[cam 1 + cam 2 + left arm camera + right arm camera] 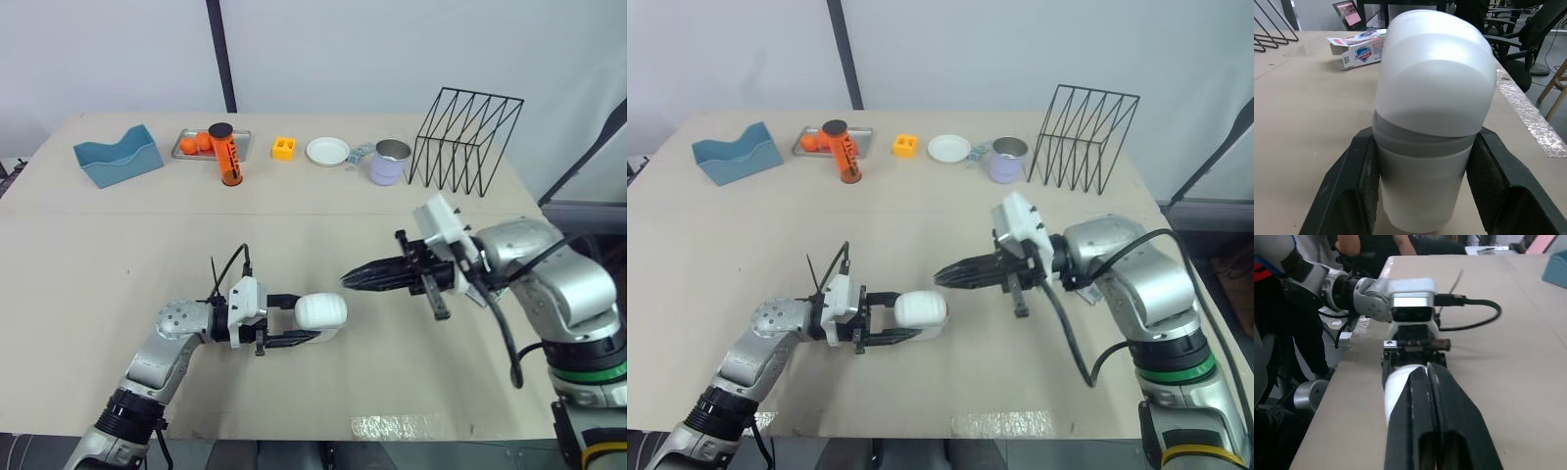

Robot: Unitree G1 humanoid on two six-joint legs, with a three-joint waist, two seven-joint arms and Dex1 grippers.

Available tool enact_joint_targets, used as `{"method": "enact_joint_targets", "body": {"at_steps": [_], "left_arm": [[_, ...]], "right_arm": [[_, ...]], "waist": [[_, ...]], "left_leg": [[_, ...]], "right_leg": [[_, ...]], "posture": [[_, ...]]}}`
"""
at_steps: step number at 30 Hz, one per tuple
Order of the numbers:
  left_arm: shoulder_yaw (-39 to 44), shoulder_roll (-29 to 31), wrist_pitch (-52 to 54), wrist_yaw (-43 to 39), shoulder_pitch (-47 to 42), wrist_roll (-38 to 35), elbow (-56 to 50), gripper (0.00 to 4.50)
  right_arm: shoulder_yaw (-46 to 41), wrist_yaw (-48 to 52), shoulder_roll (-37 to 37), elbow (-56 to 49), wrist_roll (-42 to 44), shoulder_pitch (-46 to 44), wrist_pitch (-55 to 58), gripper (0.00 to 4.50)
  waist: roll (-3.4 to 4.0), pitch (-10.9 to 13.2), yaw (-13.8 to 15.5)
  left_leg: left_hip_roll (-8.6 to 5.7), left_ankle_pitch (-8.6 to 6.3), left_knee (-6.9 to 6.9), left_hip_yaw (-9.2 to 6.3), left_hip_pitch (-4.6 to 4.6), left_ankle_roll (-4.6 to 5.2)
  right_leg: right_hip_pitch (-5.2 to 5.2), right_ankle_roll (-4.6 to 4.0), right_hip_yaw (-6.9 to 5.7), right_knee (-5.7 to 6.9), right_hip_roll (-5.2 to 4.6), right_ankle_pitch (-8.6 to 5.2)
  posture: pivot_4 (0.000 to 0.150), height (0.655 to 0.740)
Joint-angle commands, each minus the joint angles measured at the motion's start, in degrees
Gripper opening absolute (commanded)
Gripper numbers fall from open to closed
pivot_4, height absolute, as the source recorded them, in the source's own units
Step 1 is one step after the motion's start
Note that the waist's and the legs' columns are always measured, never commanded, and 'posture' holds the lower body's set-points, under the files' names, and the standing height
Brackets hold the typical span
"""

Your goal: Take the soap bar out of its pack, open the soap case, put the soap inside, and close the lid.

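At the table's [98, 255] far edge a metal tray [186, 152] holds orange balls, while the white soap case [321, 310], its lid on and its contents hidden, is held up near the front middle. The left gripper [312, 320] clamps it from both sides. The right gripper [348, 280], fingers pressed together and holding nothing, points its tips just beside the case; the opened soap pack [1359, 49] lies behind.

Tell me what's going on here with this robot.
The left pincer grips a white soap case held above the table, and the case's lid sits tilted on its base. The right pincer, fingers shut together, points at the case from close by. The soap pack lies apart on the table. Whether the soap is inside the case cannot be seen.
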Motion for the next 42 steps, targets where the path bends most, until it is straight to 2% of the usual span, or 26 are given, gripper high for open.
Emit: {"method": "enact_joint_targets", "body": {"at_steps": [1,20,42], "left_arm": [[1.3,0.3,-2.3,0.1,-0.5,-0.2,-0.7,1.97],[0.4,0.7,-3.1,0.1,0.9,0.0,-1.6,1.97],[0.3,0.9,-2.1,0.5,1.4,-0.5,-3.2,1.97]], "right_arm": [[0.7,-1.0,0.0,-2.5,-1.2,0.3,-2.4,0.06],[4.1,-3.8,1.8,-5.4,-1.7,1.9,-3.6,0.06],[9.0,-5.6,1.7,1.4,-9.1,2.5,-6.4,0.06]], "waist": [[0.0,0.0,0.0],[0.0,0.0,0.0],[-0.01,0.0,0.0]], "left_leg": [[0.0,0.0,0.0,0.0,0.0,0.0],[0.0,0.0,0.0,-0.01,0.01,0.0],[0.01,0.0,-0.01,0.01,0.25,0.0]], "right_leg": [[0.0,0.0,0.0,0.0,0.0,0.0],[0.0,0.0,0.0,0.01,0.01,0.0],[0.21,0.0,0.02,0.01,0.01,0.0]], "posture": [[0.15,0.74],[0.15,0.74],[0.15,0.74]]}}
